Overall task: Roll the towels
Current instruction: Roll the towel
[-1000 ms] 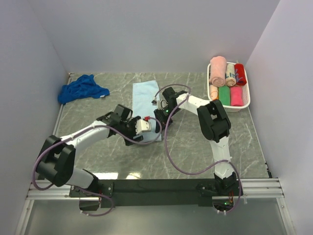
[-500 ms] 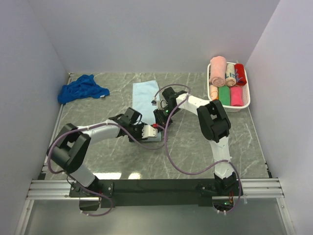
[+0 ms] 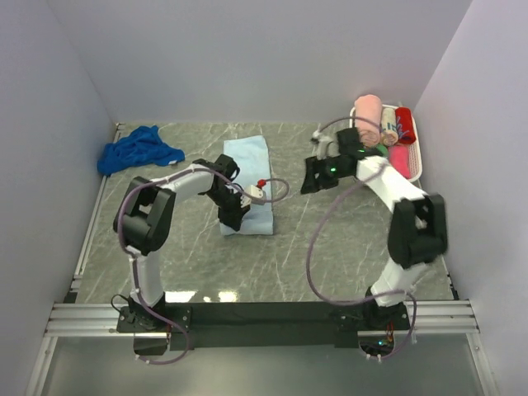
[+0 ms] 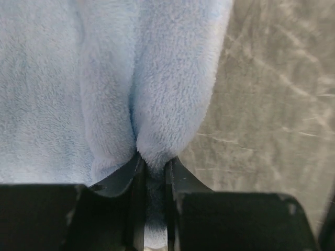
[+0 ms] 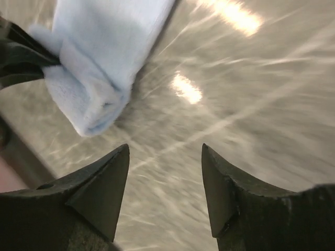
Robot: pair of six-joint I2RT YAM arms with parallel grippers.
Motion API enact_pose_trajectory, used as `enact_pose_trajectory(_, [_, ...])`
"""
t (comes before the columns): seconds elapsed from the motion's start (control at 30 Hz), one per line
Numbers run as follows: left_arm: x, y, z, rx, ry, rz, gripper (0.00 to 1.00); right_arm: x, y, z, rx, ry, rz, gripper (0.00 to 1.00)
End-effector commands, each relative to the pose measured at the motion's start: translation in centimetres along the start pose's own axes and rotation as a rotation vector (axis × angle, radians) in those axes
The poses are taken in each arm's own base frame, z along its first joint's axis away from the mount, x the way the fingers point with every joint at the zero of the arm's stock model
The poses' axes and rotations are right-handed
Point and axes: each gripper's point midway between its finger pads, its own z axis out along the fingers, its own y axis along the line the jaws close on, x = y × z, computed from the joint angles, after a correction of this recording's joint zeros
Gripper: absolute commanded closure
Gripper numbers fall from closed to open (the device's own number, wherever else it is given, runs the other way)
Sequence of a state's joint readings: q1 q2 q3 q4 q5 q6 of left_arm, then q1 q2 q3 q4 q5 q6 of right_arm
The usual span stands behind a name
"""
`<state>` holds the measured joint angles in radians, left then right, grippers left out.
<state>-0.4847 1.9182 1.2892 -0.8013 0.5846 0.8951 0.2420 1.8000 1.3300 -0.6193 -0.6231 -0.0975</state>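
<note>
Two towels out on the grey marbled surface (image 3: 346,239), from the overhead camera: pale blue towel (image 3: 247,165) flat at centre with its near end bunched, royal blue towel (image 3: 136,151) crumpled in the far left corner, well apart. Left tool (image 3: 235,218) down at the near left corner of the pale blue towel, clenched on the cloth. Right tool (image 3: 311,179) off to the right of it, touching nothing. White basket (image 3: 415,172) against the right wall, packed with rolled towels in pink (image 3: 368,118), green (image 3: 378,157) and red (image 3: 404,124). Bare surface between the pale blue towel and the basket, and along the near side.

From the left wrist: fingers (image 4: 137,175) pressed close on a thick fold of the pale blue towel (image 4: 157,78), terry bulging out either side of the pinch. Right edge of the cloth against bare marble.

From the right wrist: right tool (image 5: 165,150) spread wide, released, only blurred surface between its dark fingertips. Folded end of the pale blue towel (image 5: 104,47) at upper left, gripped there by the left tool (image 5: 18,60).
</note>
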Motion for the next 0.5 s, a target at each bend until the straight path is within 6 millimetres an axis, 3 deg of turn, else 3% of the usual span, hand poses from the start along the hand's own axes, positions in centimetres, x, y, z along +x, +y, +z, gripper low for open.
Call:
enact_pose_trajectory(0.0, [3.2, -4.9, 0.6, 0.286, 0.095, -0.261, 0.95, -3.4, 0.3, -5.9, 0.089, -0.209, -0.226, 0.37])
enact_pose_trajectory(0.03, [3.4, -4.6, 0.6, 0.296, 0.097, -0.280, 0.95, -2.7, 1.3, -7.3, 0.091, -0.239, -0.269, 0.39])
enact_pose_trajectory(0.13, [3.6, -3.7, 1.0, 0.338, 0.110, -0.339, 0.93, -0.8, 4.0, -8.6, 0.066, -0.260, -0.400, 0.53])
enact_pose_trajectory(0.17, [4.0, -3.7, 1.5, 0.361, 0.120, -0.366, 0.93, -0.2, 4.6, -8.6, 0.063, -0.254, -0.435, 0.61])
enact_pose_trajectory(0.2, [3.6, -3.0, 1.5, 0.357, 0.111, -0.365, 0.92, 0.4, 6.4, -7.8, 0.035, -0.239, -0.489, 0.63])
enact_pose_trajectory(0.23, [3.6, -3.0, 1.5, 0.370, 0.112, -0.385, 0.91, 1.2, 7.1, -7.7, 0.045, -0.236, -0.517, 0.65])
enact_pose_trajectory(0.33, [3.4, -2.1, 2.1, 0.380, 0.118, -0.406, 0.89, 2.7, 10.7, -5.7, 0.003, -0.235, -0.661, 0.65])
enact_pose_trajectory(0.4, [3.4, -1.6, 2.3, 0.388, 0.130, -0.420, 0.89, 2.7, 11.9, -4.6, 0.013, -0.242, -0.755, 0.62])
enact_pose_trajectory(0.43, [3.4, -1.5, 2.4, 0.393, 0.135, -0.422, 0.89, 3.3, 13.5, -3.4, -0.014, -0.222, -0.818, 0.60])
enact_pose_trajectory(0.47, [3.7, -1.5, 2.5, 0.402, 0.152, -0.432, 0.88, 2.7, 13.5, -2.9, 0.024, -0.230, -0.847, 0.55])
